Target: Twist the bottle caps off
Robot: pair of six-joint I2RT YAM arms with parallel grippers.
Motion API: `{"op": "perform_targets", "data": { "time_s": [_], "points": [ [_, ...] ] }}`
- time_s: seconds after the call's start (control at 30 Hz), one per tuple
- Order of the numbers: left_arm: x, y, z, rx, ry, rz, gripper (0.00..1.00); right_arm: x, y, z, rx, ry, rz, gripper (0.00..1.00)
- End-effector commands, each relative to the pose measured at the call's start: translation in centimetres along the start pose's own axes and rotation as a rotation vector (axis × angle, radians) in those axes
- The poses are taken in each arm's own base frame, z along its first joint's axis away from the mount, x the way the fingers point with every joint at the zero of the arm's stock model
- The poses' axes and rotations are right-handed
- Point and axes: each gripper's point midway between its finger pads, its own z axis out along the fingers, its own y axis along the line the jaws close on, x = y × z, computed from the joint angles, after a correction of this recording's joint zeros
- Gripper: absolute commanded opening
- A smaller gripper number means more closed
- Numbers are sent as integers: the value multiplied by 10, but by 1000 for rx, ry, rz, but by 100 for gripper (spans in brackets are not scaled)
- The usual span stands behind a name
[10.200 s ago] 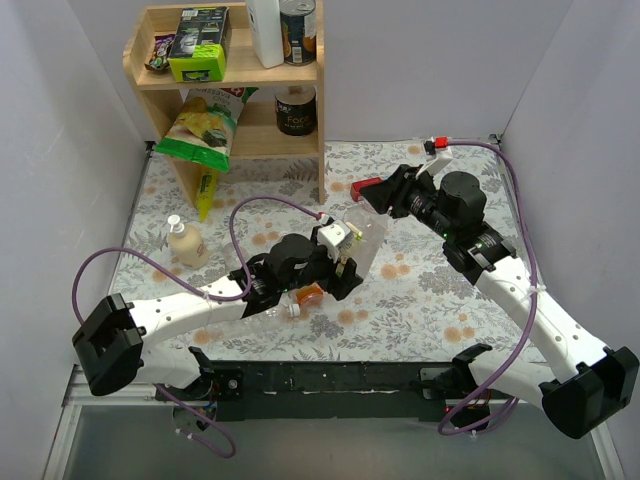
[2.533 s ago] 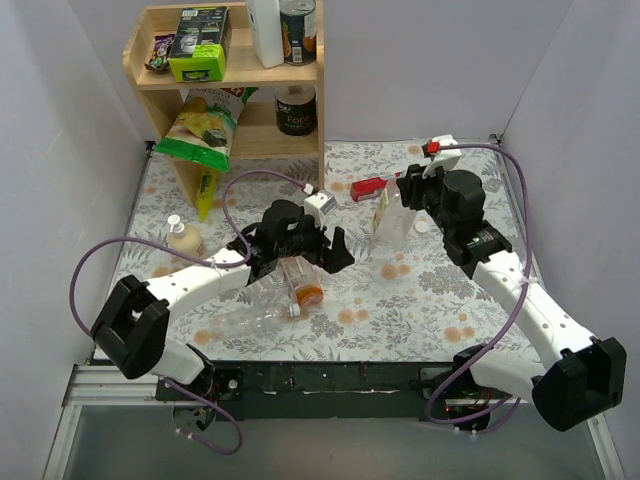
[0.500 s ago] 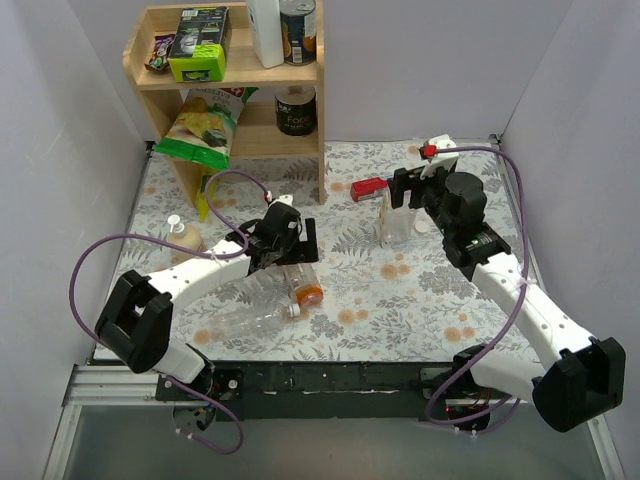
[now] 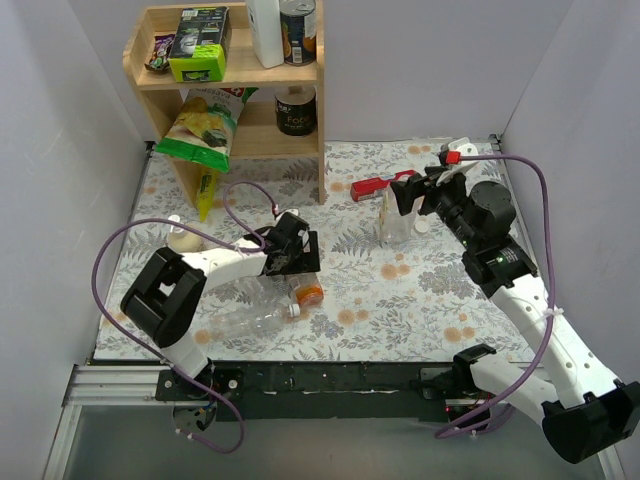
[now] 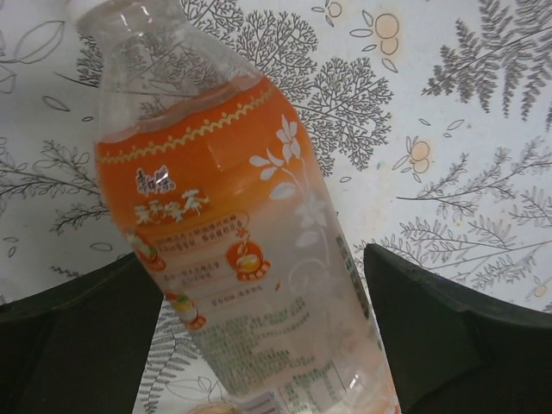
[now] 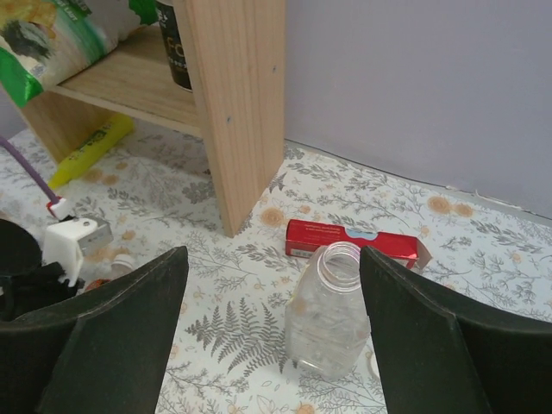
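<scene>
Left wrist view has the orange bottle (image 5: 241, 259) lying on its side on the table (image 5: 448, 103), with the left gripper (image 5: 259, 254) straddling its labelled middle. The jaws stand wide and one dark finger (image 5: 78, 345) shows on each side. A thin strip of table shows between the bottle and the other finger. Whether this bottle carries a cap cannot be told. From the top view it lies left of the table's centre (image 4: 298, 283). A clear bottle (image 4: 250, 320) lies on its side just beside it, toward the near edge. A third bottle, the open bottle (image 6: 332, 315), stands upright right of centre toward the far edge, its mouth bare. A small white cap (image 4: 422, 227) lies on the table just to its right. The right gripper (image 6: 272, 254) hangs above and to the near side of this bottle, jaws wide and holding nothing. A red box (image 6: 354, 241) lies flat just behind the open bottle. The wooden shelf (image 6: 237, 103) stands at the far left corner with a chip bag (image 4: 205, 125) on its lower board.
</scene>
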Motion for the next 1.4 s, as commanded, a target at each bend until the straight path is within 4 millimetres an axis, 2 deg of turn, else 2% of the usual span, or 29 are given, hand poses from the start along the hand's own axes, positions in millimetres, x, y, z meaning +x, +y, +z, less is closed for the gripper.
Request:
{"op": "perform_targets", "data": {
  "time_s": [0.0, 0.1, 0.13, 0.2, 0.23, 0.3, 0.33, 0.43, 0.47, 0.5, 0.53, 0.57, 0.63, 0.7, 0.73, 0.83, 1.0, 1.13, 1.27, 1.37],
  "points": [
    [-11, -15, 9, 57, -27, 38, 91, -29, 14, -16, -66, -62, 26, 86],
    [-15, -21, 13, 74, -33, 64, 79, -29, 16, -22, -72, -54, 37, 85],
    [-21, -27, 11, 98, -59, 76, 68, -31, 16, -24, -74, -60, 41, 84],
    [-25, -37, 4, 150, -84, 112, 61, -25, 19, -27, -79, -26, 77, 83],
    [-33, -49, -1, 195, -117, 126, 59, -25, 19, -27, -79, -20, 94, 82],
    [-49, -66, -22, 284, -184, 187, 54, -27, 27, -27, -104, -4, 159, 82],
    [-56, -87, -37, 384, -226, 223, 53, -27, 30, -27, -117, 7, 189, 81],
    [-82, -123, -93, 561, -422, 365, 52, -33, 45, -25, -182, 14, 299, 81],
    [-82, -127, -103, 591, -459, 399, 52, -35, 50, -23, -206, 13, 323, 81],
    [-90, -131, -128, 635, -534, 417, 52, -35, 57, -22, -242, 17, 352, 81],
    [-97, -138, -144, 673, -613, 456, 52, -34, 62, -21, -258, 25, 403, 81],
    [-98, -141, -157, 711, -650, 476, 52, -43, 65, -20, -280, -8, 422, 81],
    [-99, -141, -182, 758, -740, 502, 52, -38, 70, -16, -301, 2, 465, 81],
    [-90, -138, -188, 785, -772, 530, 51, -42, 75, -13, -331, -10, 510, 81],
    [-91, -140, -203, 813, -821, 528, 51, -42, 77, -12, -340, -7, 527, 80],
    [-83, -143, -211, 842, -825, 555, 50, -50, 84, -12, -384, -40, 574, 80],
    [-78, -146, -214, 833, -824, 577, 50, -62, 99, -15, -477, -78, 636, 77],
    [-77, -145, -218, 827, -841, 592, 50, -54, 104, -8, -466, -37, 649, 78],
    [-78, -144, -218, 808, -845, 594, 50, -48, 117, -3, -499, -6, 656, 76],
    [-79, -143, -220, 804, -849, 593, 50, -50, 124, -3, -519, -7, 650, 70]
  ]
}}
